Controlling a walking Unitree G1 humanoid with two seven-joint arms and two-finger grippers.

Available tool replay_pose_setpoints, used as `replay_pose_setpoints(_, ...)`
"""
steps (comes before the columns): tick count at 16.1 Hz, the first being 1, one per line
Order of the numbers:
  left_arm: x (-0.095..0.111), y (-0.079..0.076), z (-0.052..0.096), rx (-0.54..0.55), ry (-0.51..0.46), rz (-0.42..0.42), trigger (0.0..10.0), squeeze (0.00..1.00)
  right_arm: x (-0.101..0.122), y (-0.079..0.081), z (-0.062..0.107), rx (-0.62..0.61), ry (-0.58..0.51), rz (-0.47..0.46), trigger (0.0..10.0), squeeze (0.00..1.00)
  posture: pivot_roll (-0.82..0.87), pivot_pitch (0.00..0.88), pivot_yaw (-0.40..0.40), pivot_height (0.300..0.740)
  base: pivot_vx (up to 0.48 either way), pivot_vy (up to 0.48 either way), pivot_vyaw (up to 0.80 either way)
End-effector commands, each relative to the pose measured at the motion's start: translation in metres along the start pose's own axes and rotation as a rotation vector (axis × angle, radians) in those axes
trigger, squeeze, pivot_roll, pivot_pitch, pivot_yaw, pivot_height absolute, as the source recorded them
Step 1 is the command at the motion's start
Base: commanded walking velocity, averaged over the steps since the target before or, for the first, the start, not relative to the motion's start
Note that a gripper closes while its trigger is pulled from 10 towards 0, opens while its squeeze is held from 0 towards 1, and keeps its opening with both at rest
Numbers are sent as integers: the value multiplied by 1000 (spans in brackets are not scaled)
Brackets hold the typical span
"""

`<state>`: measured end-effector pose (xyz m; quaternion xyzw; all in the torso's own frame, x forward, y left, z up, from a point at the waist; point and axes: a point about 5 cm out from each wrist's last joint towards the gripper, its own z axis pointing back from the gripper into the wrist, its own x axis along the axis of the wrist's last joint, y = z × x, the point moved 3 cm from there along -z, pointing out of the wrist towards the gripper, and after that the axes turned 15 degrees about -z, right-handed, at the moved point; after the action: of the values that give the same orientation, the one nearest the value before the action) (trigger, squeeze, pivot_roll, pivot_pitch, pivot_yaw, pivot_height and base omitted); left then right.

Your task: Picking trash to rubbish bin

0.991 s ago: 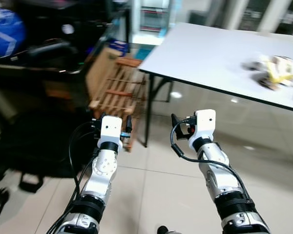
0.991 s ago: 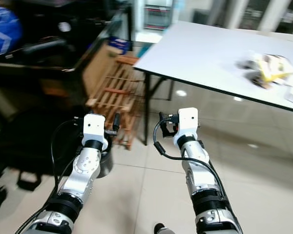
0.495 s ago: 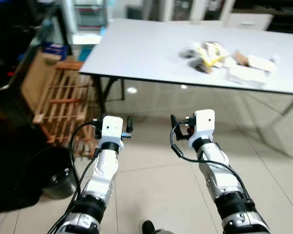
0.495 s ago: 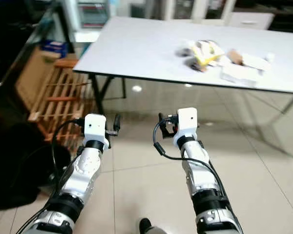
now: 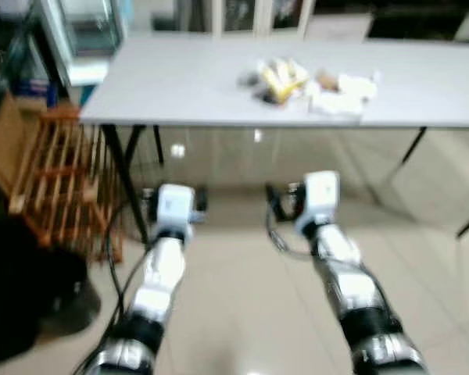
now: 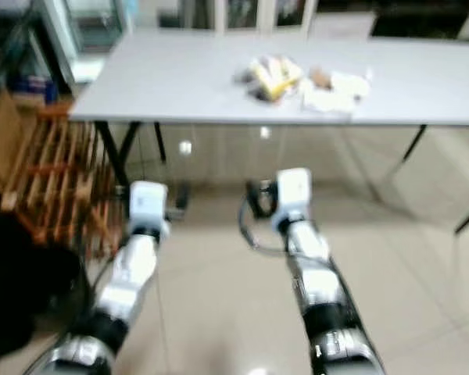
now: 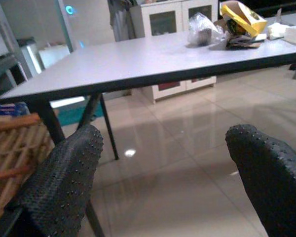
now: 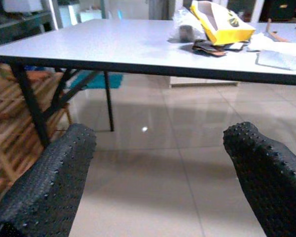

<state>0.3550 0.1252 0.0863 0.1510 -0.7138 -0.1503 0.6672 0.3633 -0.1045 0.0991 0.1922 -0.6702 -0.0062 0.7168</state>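
Note:
A pile of trash lies on the grey table [image 5: 180, 78] ahead: a yellow bag [image 5: 281, 76], a clear plastic bag [image 7: 202, 29], white papers [image 5: 340, 90] and brown scraps. Both arms are held out over the tiled floor, short of the table's near edge. My left gripper [image 7: 163, 138] is open with nothing between its fingers. My right gripper [image 8: 160, 133] is open and empty too. In the right wrist view the yellow bag [image 8: 219, 22] stands open at the top beside the white papers [image 8: 281, 59]. The head views are blurred.
A wooden slatted rack [image 5: 51, 180] leans on the left beside the table's black legs [image 5: 133, 187]. A dark round container [image 5: 66, 289] sits on the floor at the lower left. White cabinets [image 7: 172, 19] stand behind the table. Glossy tiles stretch under and before it.
The camera has swung right, so the table and trash now sit centred ahead and the picture is blurred. Both arms keep the same pose and both grippers stay open.

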Motion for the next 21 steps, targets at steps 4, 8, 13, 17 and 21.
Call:
replay_pose_setpoints(4, 5, -6, -1, -11, -13, -10, 10000, 0, 2, -8, 3, -21, -8, 5, 10000, 0, 22, 7, -7, 740, 0, 0, 0)
replay_pose_setpoints(8, 4, -6, -1, -9, -7, -16, 10000, 0, 1, -8, 3, -21, -4, 6, 10000, 0, 24, 14, -9, 740, 0, -82, 0)
replay_pose_setpoints(13, 2, -4, 0, -5, -1, -20, 10000, 0, 0, -7, 3, -19, 0, 3, 10000, 0, 27, 24, -8, 740, 0, 0, 0)
replay_pose_setpoints(17, 2, -3, 0, -1, 0, -22, 10000, 0, -1, -7, 4, -18, 3, 6, 10000, 0, 25, 30, -7, 740, 0, 0, 0)
replay_pose_setpoints(21, 1, -2, -1, 5, 4, -33, 10000, 0, -1, -6, 4, -12, 7, 12, 10000, 0, 26, 33, -9, 740, 0, -258, 0)
